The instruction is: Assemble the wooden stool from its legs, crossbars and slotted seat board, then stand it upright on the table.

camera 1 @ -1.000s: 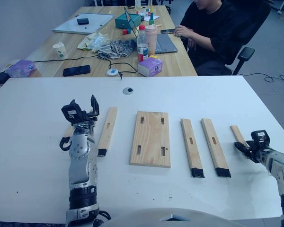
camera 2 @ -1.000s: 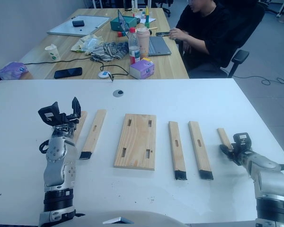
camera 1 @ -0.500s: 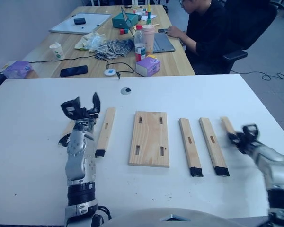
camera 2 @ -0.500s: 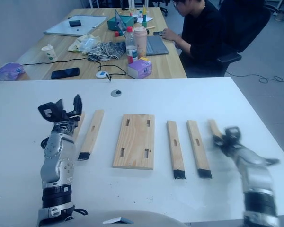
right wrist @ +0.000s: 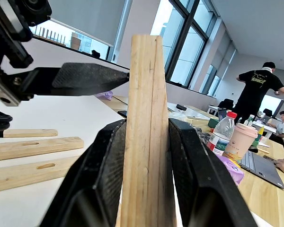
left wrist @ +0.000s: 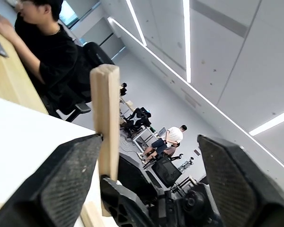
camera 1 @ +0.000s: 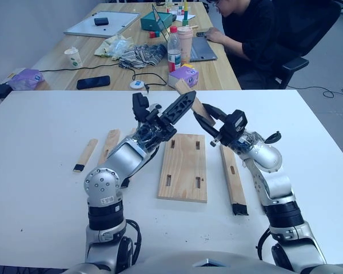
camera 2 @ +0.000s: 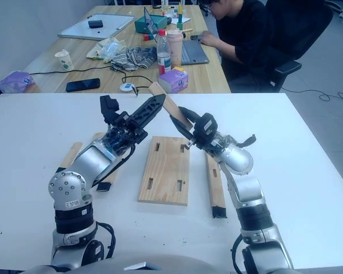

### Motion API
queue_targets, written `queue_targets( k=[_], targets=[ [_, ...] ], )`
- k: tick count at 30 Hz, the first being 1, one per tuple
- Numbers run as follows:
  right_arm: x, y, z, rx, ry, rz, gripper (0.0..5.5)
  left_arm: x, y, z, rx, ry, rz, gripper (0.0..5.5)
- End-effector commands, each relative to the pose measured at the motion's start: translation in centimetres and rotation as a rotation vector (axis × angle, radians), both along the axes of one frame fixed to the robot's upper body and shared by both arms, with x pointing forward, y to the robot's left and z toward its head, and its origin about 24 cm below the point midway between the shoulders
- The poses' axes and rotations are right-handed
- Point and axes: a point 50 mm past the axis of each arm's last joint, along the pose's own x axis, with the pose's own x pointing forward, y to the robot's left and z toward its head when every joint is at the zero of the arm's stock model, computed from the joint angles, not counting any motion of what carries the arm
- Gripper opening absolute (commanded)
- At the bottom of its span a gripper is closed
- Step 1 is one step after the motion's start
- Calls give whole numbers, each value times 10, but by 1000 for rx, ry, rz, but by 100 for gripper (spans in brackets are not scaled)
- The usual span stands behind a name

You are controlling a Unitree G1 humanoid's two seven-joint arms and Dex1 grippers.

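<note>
Right end effector (right wrist: 147, 123): clenched on the wooden bar (right wrist: 144, 80), with one finger pressed on each broad face. Whether the bar is a leg or a crossbar cannot be told.
Left end effector (left wrist: 150, 139): released, with the fingers spread wide. The bar's free end touches the inner face of one finger (left wrist: 71, 179); the other finger stands well apart.
Step in hand: judged to be a two-arm handover or alignment of the bar above the seat board (camera 1: 183, 168).
Recommended handling: the right grasp is to be held firm until the left fingers are closed squarely on the bar. Closing is advised only once the bar is centred between them.
Risk: a one-sided contact is likely to twist the bar in the right grasp.
Right arm pose: the forearm is raised from the near right, and the end effector is directed up and toward the robot's left.
Left arm pose: the forearm is stretched from the near left, and the end effector is directed up and toward the right. The two arms meet above the board's far edge.
Seat board: laid flat on the counter (camera 1: 46, 125), slots upward, between the arms.
Other parts: one leg (camera 1: 231, 180) is laid just beside the board's right edge. Three loose pieces (camera 1: 86, 154) are laid to the left.
</note>
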Motion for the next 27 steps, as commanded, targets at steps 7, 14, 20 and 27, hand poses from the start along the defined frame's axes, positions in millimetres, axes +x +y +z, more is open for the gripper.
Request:
queue_targets(
  k=[7,14,20,27],
  targets=[
    [-7,13,5,8,-24,55,129,13,7,-8,41,37,77,370],
    [-10,14,1,-6,-10,60,129,13,7,-3,13,6,79,325],
    [-10,12,-1,-11,-6,60,129,12,7,-1,11,-24,77,231],
    [-12,13,-1,1,0,55,129,12,9,-5,17,-19,87,114]
  ],
)
